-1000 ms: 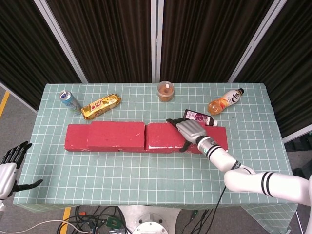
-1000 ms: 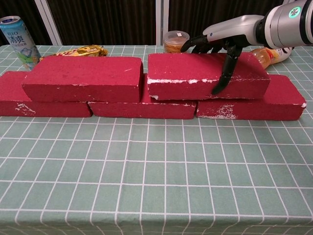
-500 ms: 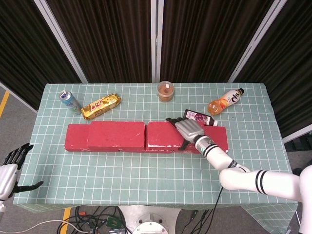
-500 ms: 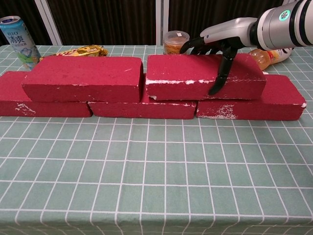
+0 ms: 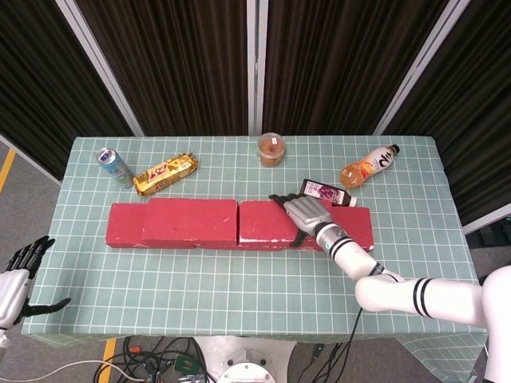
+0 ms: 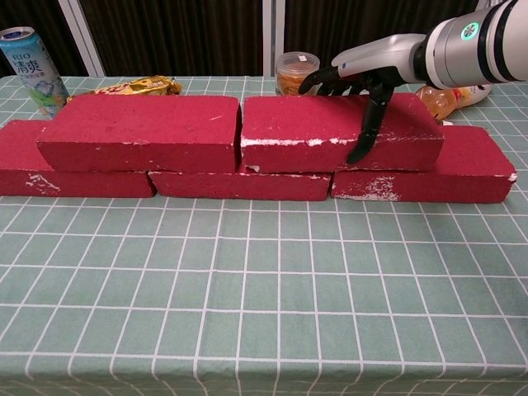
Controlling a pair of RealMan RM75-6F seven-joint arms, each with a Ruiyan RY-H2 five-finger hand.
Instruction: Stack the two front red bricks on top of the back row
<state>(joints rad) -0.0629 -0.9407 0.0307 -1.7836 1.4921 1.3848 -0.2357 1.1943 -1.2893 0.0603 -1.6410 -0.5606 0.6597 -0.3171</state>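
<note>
Shifted leftward since the earlier frames: the right upper brick [image 6: 338,132] now sits with its left end touching or just shy of the left upper brick [image 6: 140,132], gap nearly closed. Both upper bricks rest on the back row [image 6: 239,183] of three red bricks, so the stack looks essentially built; this reads as final alignment. Right hand [image 6: 363,82] grasps the right upper brick from above, fingers draped over the far edge and thumb [image 6: 367,124] pressed down its front face. Left hand [image 5: 17,275] hangs released, fingers apart, off the table's left front corner, holding nothing. Risks, as judged: further push left could shove the left upper brick along the row and leave its end overhanging; a quick lift of the thumb might drag the brick forward off the lower course, since the front faces are close to flush. Behind the hand lie a dark bottle and an orange drink bottle [image 5: 368,167], near enough to be knocked on withdrawal. Snack cup [image 5: 271,149], gold wrapper bar [image 5: 165,174] and can [image 5: 114,166] stand well apart.
</note>
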